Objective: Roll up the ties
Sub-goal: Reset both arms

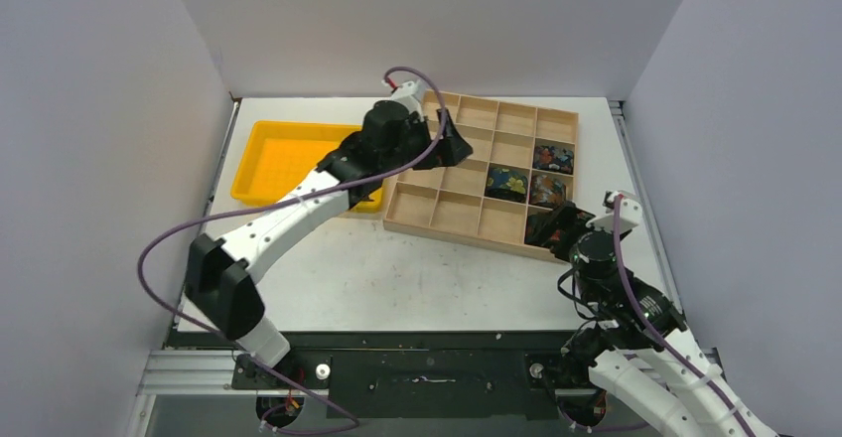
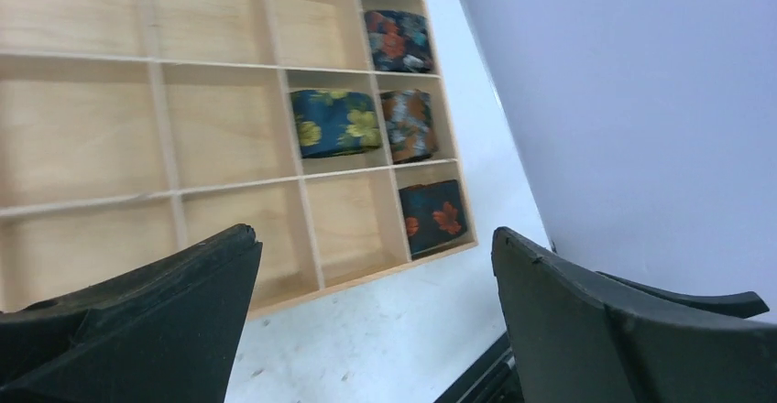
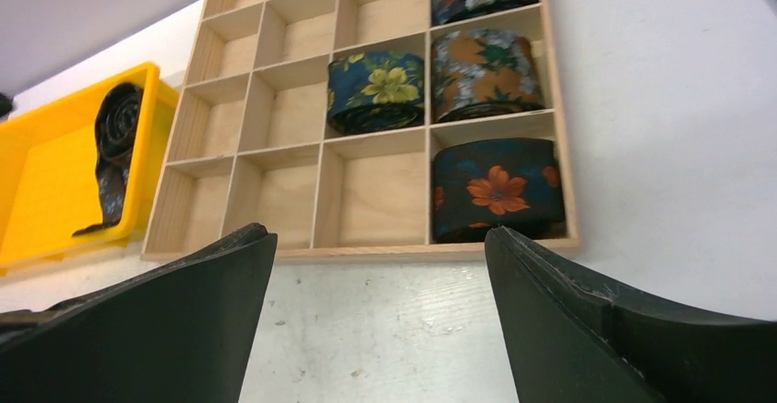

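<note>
A: Where were the ties?

B: Four rolled ties (image 3: 376, 87) sat in the wooden tray (image 1: 459, 214): three down its right-hand column, one in the cell just beside. One loose tie (image 3: 114, 151) lay in the yellow bin (image 1: 273, 154), partly coiled at the far end with its tail trailing toward the near wall.

A: End effectors?

B: The left end effector (image 2: 371, 238) hung over the tray with its fingers spread wide and nothing between them. The right end effector (image 3: 380, 234) sat well above the surface (image 1: 397, 278) by the tray's near right corner, also spread and empty.

A: How would the loose one handle?

B: It looked light, limp and probably slick. Lifted mid-length, it would likely sag and uncoil. The free tail was the better hold, pinched flat across its width. It wasn't fragile; slipping was the main risk.
</note>
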